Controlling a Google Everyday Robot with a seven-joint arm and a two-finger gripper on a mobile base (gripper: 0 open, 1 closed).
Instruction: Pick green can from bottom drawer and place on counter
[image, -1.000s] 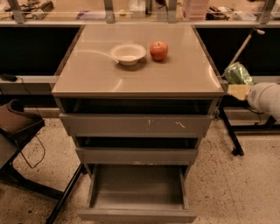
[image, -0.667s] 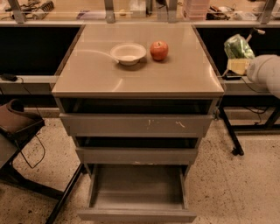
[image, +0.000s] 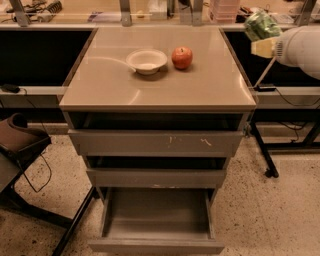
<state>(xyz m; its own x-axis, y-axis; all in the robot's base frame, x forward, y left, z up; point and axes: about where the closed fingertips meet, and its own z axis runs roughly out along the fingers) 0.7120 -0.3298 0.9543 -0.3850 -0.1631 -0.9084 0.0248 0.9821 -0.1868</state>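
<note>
the gripper (image: 263, 39), jaws clamped on the green can (image: 260, 24), hung just off the far right corner of the counter surface (image: 150, 92).

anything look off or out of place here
Nothing spilled or broken. The bottom drawer hangs open and empty; the top drawer has pale scratches on its front. The gripper holds the green can in the air, just beyond the counter's right edge.

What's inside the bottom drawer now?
The bottom drawer shows only bare floor; its rear is covered by the middle drawer. The gripper, beyond the counter's right edge, holds the green can.
</note>
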